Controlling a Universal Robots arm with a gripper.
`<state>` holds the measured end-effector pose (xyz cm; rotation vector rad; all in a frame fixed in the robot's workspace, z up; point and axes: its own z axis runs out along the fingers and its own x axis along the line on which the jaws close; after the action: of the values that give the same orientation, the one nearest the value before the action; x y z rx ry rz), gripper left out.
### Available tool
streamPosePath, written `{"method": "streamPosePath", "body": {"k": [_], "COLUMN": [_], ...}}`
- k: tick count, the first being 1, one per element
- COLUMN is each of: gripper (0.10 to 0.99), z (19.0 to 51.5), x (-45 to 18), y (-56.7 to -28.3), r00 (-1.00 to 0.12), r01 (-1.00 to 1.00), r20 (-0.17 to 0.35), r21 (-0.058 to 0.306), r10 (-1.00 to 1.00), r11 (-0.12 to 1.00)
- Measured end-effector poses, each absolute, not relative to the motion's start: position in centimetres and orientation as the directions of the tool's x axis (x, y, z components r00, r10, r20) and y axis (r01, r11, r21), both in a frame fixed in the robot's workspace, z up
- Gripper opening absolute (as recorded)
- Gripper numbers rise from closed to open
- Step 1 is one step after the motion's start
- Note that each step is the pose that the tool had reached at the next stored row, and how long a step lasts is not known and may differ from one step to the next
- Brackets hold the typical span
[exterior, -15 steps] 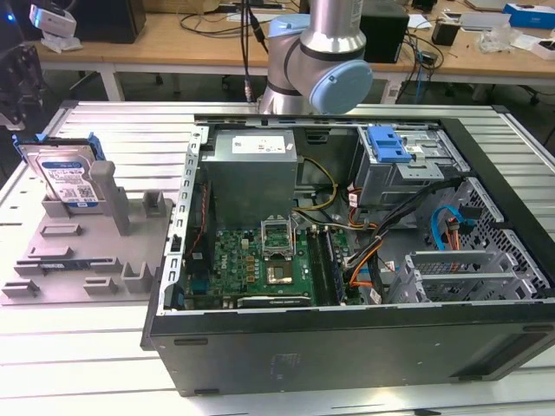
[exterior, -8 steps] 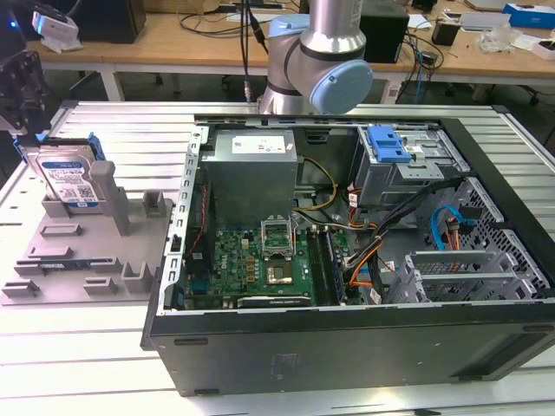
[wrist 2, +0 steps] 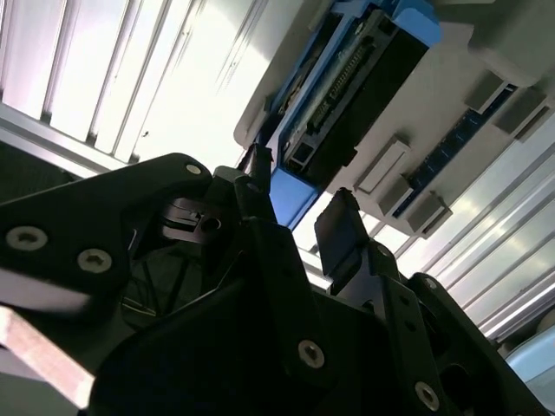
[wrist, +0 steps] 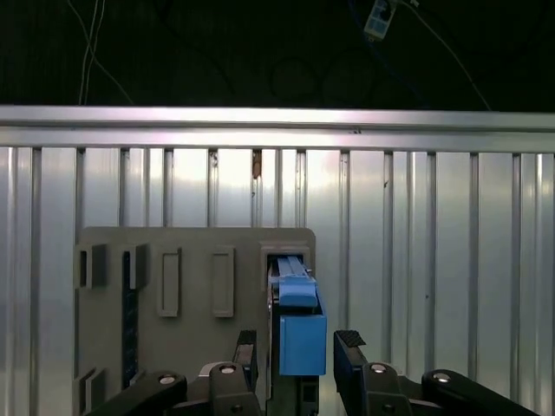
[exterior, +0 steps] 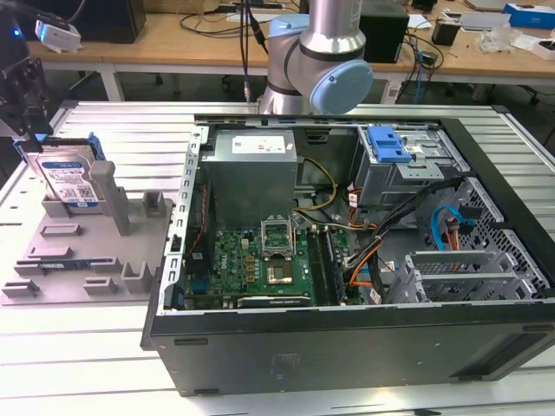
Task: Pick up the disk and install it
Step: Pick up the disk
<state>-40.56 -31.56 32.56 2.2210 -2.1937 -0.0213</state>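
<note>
We saw the disk point(exterior: 69, 178) standing on its edge at the far corner of the grey holder point(exterior: 82, 260), at the exterior view's left, with a tall post point(exterior: 104, 186) just beside it and the open case point(exterior: 347, 342) well apart. The claw point(wrist: 297, 342) hung at the disk's upper edge and was open. In both wrist views its fingers point(wrist: 349, 347) stood one on each side of the bracket point(wrist: 299, 295), with a thin gap visible at one finger. Bare table point(exterior: 87, 364) slats lay around the holder's outer edges.
</note>
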Motion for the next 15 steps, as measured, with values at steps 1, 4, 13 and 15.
{"method": "streamPosePath", "body": {"k": [1,4,13,15], "gripper": [0.482,0.482,0.482,0.482], "z": [32.48,32.11,31.8,31.68], "x": [-40.56,-40.56,-40.72,-40.74], "y": [-31.56,-31.56,-31.37,-31.36], "r00": [0.012,0.012,0.013,0.013], "r01": [-1.0,-1.0,-1.0,-1.0], "r20": [0.004,0.004,0.004,0.004], "r21": [0.024,0.024,0.024,0.024], "r10": [-1.0,-1.0,-1.0,-1.0], "r11": [-0.012,-0.012,-0.012,-0.012]}}
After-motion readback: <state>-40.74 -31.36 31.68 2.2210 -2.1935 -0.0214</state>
